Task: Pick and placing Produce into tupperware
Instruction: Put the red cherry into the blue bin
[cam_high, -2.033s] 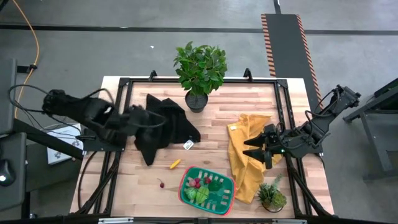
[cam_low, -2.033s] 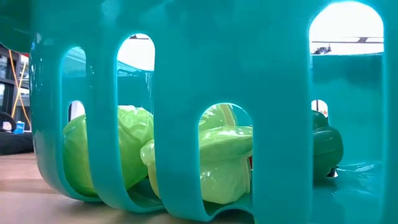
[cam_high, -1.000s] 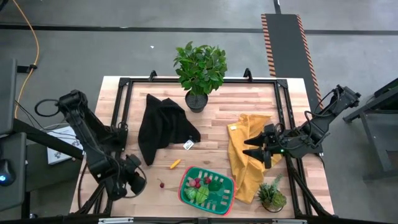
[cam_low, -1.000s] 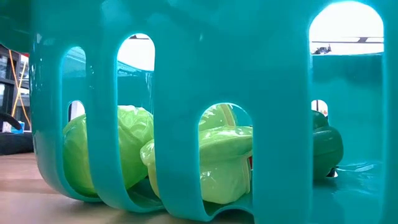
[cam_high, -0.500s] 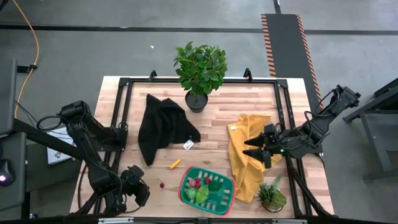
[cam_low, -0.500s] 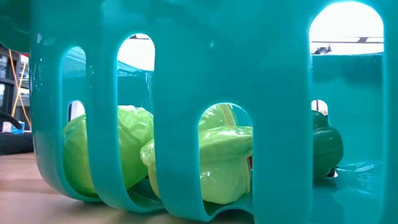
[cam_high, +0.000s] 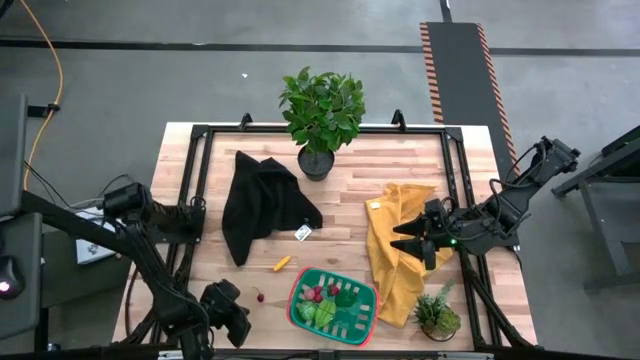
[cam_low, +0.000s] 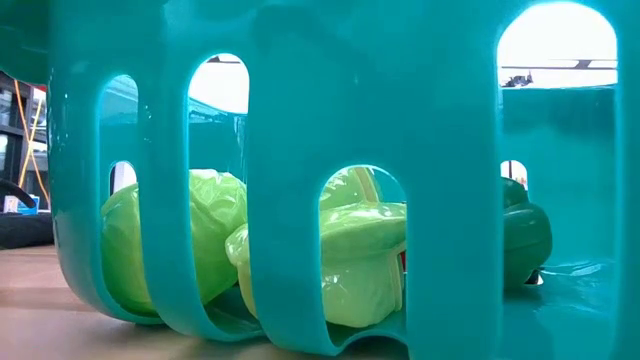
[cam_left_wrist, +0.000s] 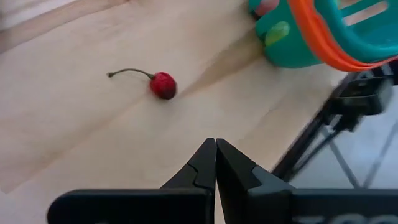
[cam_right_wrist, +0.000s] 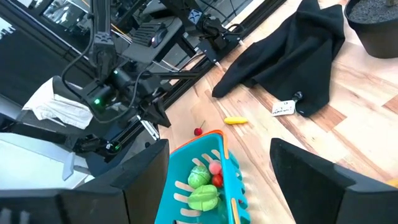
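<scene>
The tupperware (cam_high: 352, 322), a teal-green slotted tray with an orange-red rim, stands near the table's front edge. It holds lime-green (cam_low: 215, 240), dark green (cam_low: 527, 233) and red produce (cam_high: 317, 293). A red cherry (cam_left_wrist: 163, 85) with a thin stem lies on the wood just left of the tupperware (cam_left_wrist: 323, 31). A small yellow piece (cam_high: 282, 263) lies farther back. My left gripper (cam_high: 240, 318) hovers shut at the front left, its tips (cam_left_wrist: 216, 143) short of the cherry, touching nothing. My right gripper (cam_high: 405, 238) stands partly open above the yellow cloth (cam_high: 400, 262).
A black cloth (cam_high: 262, 200) with a white tag (cam_high: 304, 232) beside it lies at the back left. A potted plant (cam_high: 322, 115) stands at the far edge and a small plant (cam_high: 437, 315) at the front right. Black frame rails (cam_high: 190, 200) run along the table's sides.
My left gripper, staying shut, has swung from the table's left side toward the near edge, sinking closer to the cherry. The cherry, the tupperware and my right arm have kept still.
</scene>
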